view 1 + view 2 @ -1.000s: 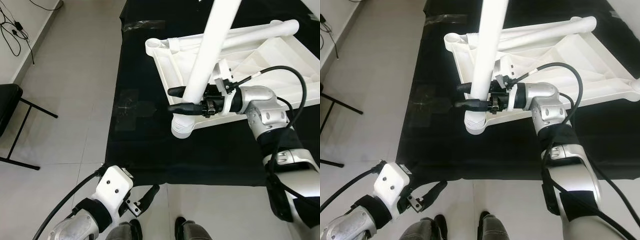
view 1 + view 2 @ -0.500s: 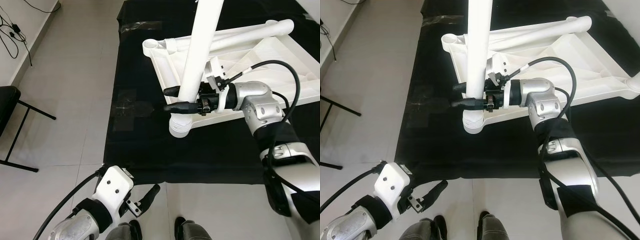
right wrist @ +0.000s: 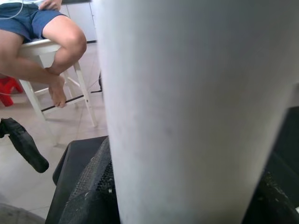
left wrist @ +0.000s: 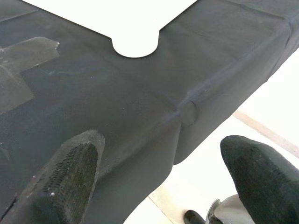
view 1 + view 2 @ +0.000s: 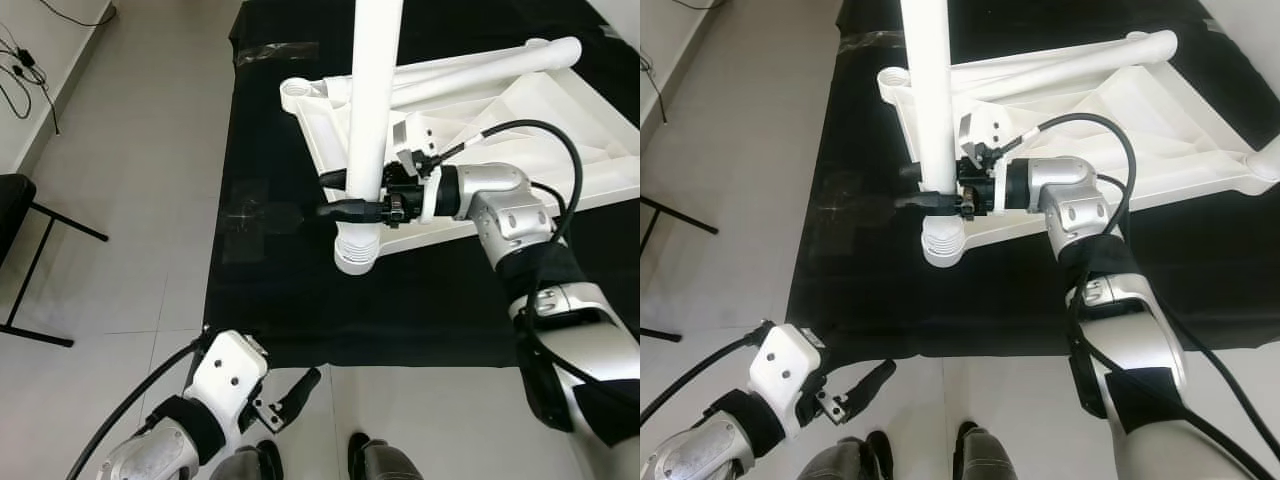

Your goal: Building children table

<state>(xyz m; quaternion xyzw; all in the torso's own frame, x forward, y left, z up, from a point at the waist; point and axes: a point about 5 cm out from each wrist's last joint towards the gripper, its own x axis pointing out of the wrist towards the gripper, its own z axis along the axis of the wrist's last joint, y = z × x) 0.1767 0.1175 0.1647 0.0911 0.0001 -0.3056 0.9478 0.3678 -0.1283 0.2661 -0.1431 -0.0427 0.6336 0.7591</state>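
I take this for a lived-in room at home: pale tiled floor (image 5: 140,150), a black chair (image 5: 20,215) (cables (image 5: 25,70) trailing nearby), someone sitting barefoot on a white stool (image 3: 42,51).

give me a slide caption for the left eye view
Right pincer grips an upright white table leg at the upturned tabletop's corner.

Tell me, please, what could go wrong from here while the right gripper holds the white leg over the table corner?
The long white plastic table leg is held by the right gripper alone, near its ribbed end, so it may tip. That end could miss the corner socket of the upturned white plastic tabletop. The left gripper hangs low, giving no support.
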